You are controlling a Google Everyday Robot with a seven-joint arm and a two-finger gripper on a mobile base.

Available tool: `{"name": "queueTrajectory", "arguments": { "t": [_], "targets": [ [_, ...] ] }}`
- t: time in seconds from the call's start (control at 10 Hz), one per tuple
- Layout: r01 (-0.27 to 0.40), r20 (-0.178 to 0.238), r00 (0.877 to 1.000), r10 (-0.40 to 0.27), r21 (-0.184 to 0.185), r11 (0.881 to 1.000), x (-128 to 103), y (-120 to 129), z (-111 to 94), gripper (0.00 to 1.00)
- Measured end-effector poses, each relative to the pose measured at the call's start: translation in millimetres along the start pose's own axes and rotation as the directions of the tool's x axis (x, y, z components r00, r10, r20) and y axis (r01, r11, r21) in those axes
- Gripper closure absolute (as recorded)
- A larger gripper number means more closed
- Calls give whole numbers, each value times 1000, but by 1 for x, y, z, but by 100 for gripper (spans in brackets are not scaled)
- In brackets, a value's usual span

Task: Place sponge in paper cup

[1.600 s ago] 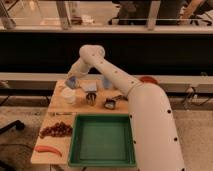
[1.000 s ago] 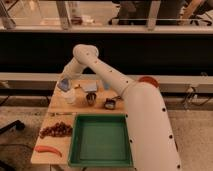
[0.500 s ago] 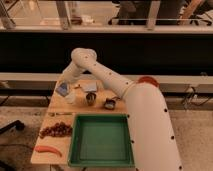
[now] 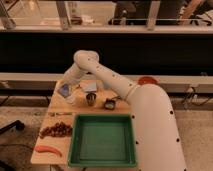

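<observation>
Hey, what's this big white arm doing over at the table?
The robot's arm reaches over to the far left part of the table. Its tool seems to hold a light-blue sponge just above a white paper cup. The sponge is not in the cup yet. A metal cup, a mug and a green tray sit nearby.

Gripper (image 4: 67, 86), at the wooden bench's (image 4: 57, 141) rear-left corner, is indistinct against the small light-blue rectangular sponge (image 4: 64, 90). The short white paper cup (image 4: 71, 99) is partly hidden; contact undeterminable.
</observation>
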Motion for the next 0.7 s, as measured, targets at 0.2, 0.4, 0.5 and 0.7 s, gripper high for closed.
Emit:
{"name": "queueTrajectory", "arguments": {
  "t": [0.2,0.4,0.5,0.7],
  "targets": [
    [5,4,1000,-5,3,1000,3,-1,2,100],
    [11,14,1000,-11,2,1000,3,-4,5,100],
    [16,17,1000,-16,-2,1000,4,-4,6,96],
    [36,26,999,-36,-8,999,1,-7,8,77]
  ]
}}
